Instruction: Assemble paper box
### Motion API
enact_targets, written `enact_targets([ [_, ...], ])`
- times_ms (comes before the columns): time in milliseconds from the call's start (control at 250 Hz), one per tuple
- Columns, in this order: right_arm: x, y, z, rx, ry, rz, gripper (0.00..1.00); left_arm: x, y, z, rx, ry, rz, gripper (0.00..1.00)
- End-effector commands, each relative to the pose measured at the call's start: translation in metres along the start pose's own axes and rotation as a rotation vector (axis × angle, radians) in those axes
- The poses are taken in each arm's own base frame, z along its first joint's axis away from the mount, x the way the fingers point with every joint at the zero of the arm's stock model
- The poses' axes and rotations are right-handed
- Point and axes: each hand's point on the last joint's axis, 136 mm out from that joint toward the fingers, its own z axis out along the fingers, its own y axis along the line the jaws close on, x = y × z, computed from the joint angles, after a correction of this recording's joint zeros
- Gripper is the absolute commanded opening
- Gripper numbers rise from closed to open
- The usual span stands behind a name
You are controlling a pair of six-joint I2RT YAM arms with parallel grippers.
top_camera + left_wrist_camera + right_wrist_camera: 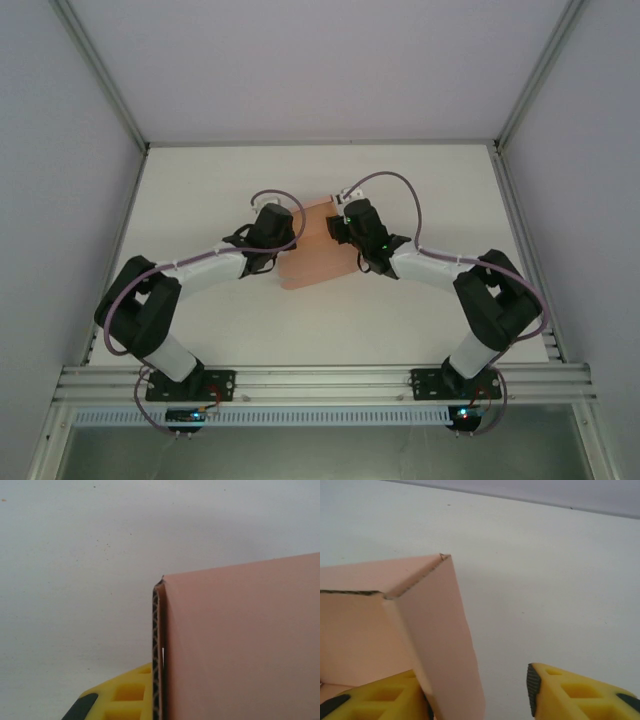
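The salmon-pink paper box (315, 258) lies partly folded at the table's middle, between both grippers. My left gripper (293, 236) is at its left side. In the left wrist view an upright wall of the paper box (240, 645) shows its corrugated edge, and one yellow finger (125, 695) presses against it from the left. The other finger is hidden behind the card. My right gripper (341, 228) is at the box's far right corner. It stands open (477, 697), and a raised flap (445, 645) leans against its left finger (385, 702). The right finger (570, 695) is apart from the card.
The white table (200, 190) spreads around the box, bounded by grey enclosure walls and an aluminium rail (320, 380) at the near edge. Purple cables (385, 180) loop above both wrists.
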Motion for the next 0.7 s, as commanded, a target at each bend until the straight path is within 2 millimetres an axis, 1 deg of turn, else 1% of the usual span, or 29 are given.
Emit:
enact_targets([
  [0, -0.011, 0.010, -0.008, -0.085, -0.020, -0.004, 0.56, -0.010, 0.003, -0.006, -0.022, -0.017, 0.002, 0.00],
  [64, -0.010, 0.007, -0.007, -0.068, -0.007, -0.008, 0.53, -0.010, 0.003, -0.006, -0.016, -0.015, 0.004, 0.00],
  [184, -0.005, 0.003, 0.001, -0.054, 0.037, -0.010, 0.50, -0.011, 0.001, -0.007, -0.006, -0.017, 0.007, 0.00],
  [248, -0.001, 0.006, 0.007, -0.064, 0.060, -0.012, 0.50, -0.012, -0.002, -0.008, 0.004, -0.015, 0.015, 0.00],
  [320, -0.001, 0.009, 0.014, -0.075, 0.066, -0.009, 0.49, -0.011, -0.005, -0.007, 0.018, -0.009, 0.022, 0.00],
  [416, -0.002, 0.012, 0.024, -0.084, 0.082, -0.003, 0.46, -0.010, -0.007, -0.007, 0.026, -0.004, 0.027, 0.00],
  [448, -0.002, 0.013, 0.027, -0.082, 0.091, 0.000, 0.44, -0.011, -0.007, -0.007, 0.025, -0.005, 0.025, 0.00],
  [516, 0.000, 0.009, 0.032, -0.061, 0.112, 0.019, 0.35, -0.011, -0.005, -0.007, 0.018, -0.009, 0.018, 0.00],
  [600, 0.003, 0.006, 0.035, -0.048, 0.123, 0.024, 0.33, -0.012, -0.005, -0.009, 0.015, -0.012, 0.014, 0.00],
  [616, 0.001, 0.005, 0.035, -0.043, 0.121, 0.026, 0.32, -0.012, -0.004, -0.009, 0.013, -0.013, 0.014, 0.00],
  [628, 0.004, 0.004, 0.036, -0.040, 0.130, 0.023, 0.31, -0.013, -0.004, -0.009, 0.014, -0.014, 0.013, 0.00],
  [695, 0.008, -0.001, 0.039, -0.007, 0.153, 0.011, 0.25, -0.014, -0.004, -0.010, 0.014, -0.017, 0.014, 0.00],
])
